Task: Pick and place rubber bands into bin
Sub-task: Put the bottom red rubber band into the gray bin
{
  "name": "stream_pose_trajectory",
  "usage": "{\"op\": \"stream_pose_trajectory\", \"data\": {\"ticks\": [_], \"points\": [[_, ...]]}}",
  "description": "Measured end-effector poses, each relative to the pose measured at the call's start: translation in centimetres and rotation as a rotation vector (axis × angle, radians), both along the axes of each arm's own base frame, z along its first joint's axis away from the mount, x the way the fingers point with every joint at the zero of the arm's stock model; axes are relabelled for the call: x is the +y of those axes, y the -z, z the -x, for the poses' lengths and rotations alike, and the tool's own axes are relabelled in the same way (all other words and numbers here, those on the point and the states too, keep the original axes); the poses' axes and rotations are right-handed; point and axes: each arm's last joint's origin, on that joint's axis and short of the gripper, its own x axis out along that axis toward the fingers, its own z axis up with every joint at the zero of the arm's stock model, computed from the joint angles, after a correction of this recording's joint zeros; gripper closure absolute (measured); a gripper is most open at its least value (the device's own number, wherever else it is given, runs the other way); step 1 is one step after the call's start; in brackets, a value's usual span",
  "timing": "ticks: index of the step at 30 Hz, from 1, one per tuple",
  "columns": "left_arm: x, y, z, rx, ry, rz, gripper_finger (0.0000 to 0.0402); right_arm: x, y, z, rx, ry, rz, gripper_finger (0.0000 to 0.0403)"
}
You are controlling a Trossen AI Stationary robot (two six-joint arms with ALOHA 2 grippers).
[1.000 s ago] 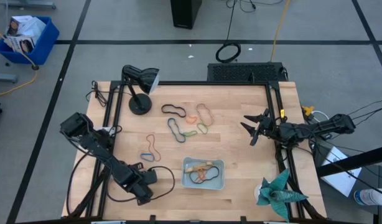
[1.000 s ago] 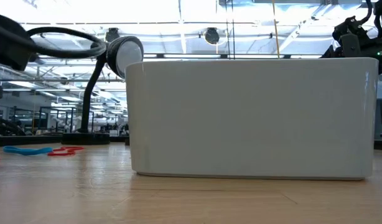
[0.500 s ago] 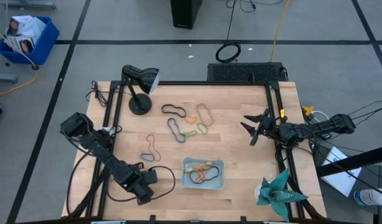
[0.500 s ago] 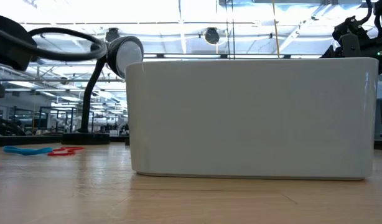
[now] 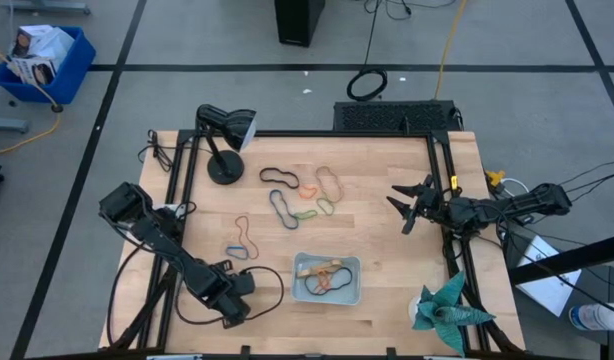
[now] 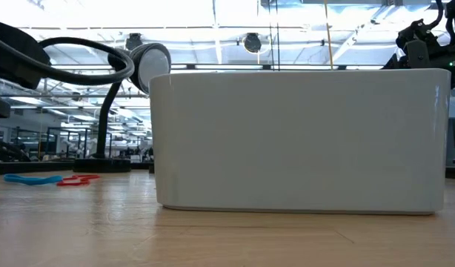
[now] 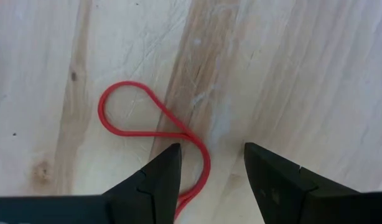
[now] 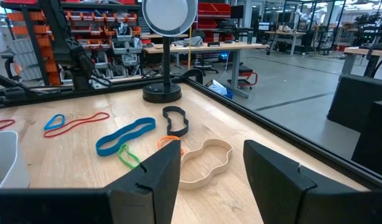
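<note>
One red rubber band [image 7: 158, 134] is lying on the surface directly beneath the released left claw [image 7: 211, 163], its length running between the fingers, well left of the bin [image 5: 327, 279], while the released right claw [image 5: 405, 207] is waiting farther off.

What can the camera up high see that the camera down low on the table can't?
Only the high view shows inside the bin, where a few rubber bands lie, plus the left gripper, the open right gripper and the loose bands in the table's middle. Only the low view shows the room's ceiling lights behind. Both show the bin, the desk lamp and a blue band beside a red one.
</note>
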Motion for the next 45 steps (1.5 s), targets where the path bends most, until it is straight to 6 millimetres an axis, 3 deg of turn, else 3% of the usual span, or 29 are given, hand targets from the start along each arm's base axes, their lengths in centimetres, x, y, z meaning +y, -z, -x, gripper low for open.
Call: {"op": "stream_pose_trajectory", "data": {"ticks": [19, 22, 32, 40, 45], "points": [[0.1, 0.1, 0.0, -0.014, -0.002, -0.020, 0.0219, 0.0, 0.0, 0.0, 0.001, 0.000, 0.002, 0.0234], [0.2, 0.2, 0.0, -0.011, -0.003, -0.025, 0.0241, 0.0, 0.0, 0.0, 0.001, 0.000, 0.002, 0.0234], [0.2, 0.2, 0.0, -0.014, -0.005, -0.030, 0.0391, 0.0, 0.0, 0.0, 0.002, 0.000, 0.002, 0.0234], [0.4, 0.1, -0.2, -0.021, -0.016, -0.026, 0.0396, 0.0, 0.0, 0.0, 0.001, 0.000, 0.001, 0.0234], [1.1, -1.8, -0.6, -0.056, -0.090, 0.033, 0.0398, 0.0, 0.0, 0.0, 0.001, 0.000, 0.001, 0.0234]]}}
